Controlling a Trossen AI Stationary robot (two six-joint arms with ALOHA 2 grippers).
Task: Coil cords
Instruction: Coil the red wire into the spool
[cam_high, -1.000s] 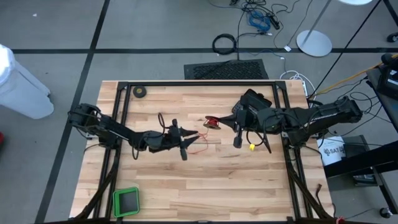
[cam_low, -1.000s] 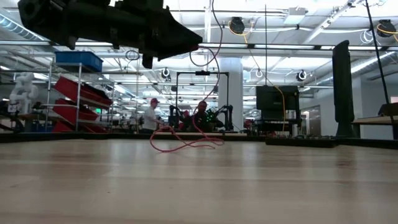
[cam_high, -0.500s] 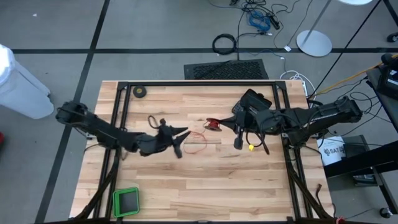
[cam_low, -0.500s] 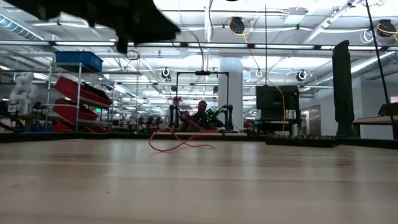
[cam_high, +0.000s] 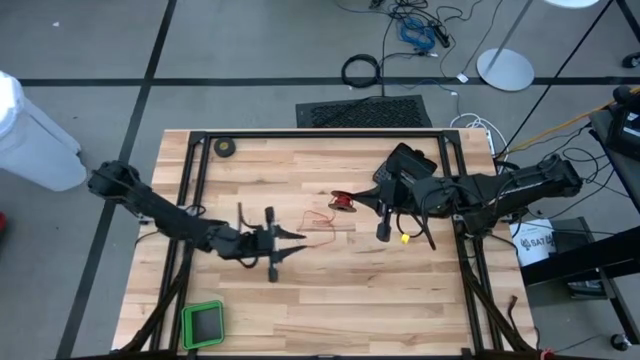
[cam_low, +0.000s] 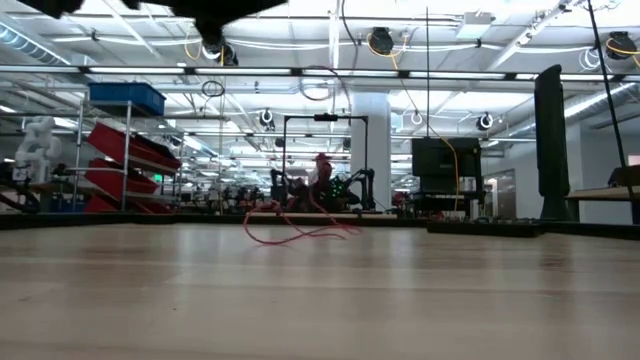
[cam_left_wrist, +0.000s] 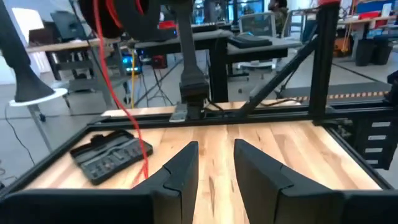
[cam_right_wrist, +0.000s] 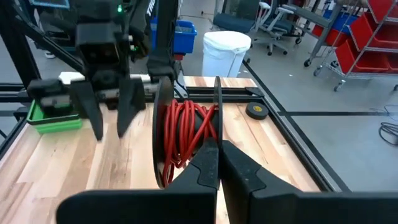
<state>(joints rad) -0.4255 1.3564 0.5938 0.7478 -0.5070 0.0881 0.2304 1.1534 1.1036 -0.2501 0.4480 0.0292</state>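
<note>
Red wire (cam_right_wrist: 186, 134) wound on a small black reel (cam_high: 343, 199), pinched at the reel's rim between the fingers of the right gripper (cam_right_wrist: 214, 155) in the right wrist view; reel raised near the middle of the butcher-block table (cam_high: 340, 290) in the high view. Loose red strand (cam_high: 318, 219) trailing from the reel toward the left gripper (cam_high: 293, 240), lying partly on the wood. Left gripper over the table's left-centre, fingers (cam_left_wrist: 183, 165) spread with a clear gap, nothing between them. Black flat case (cam_left_wrist: 112, 154) on the wood beyond those fingers. Green-framed tray (cam_high: 203, 323) at the near left corner. Black tape roll (cam_high: 226, 147) at the far left edge. Farther off, black floor mat (cam_high: 365, 112), coiled black cable (cam_high: 361, 71), white bin (cam_high: 35, 135).
</note>
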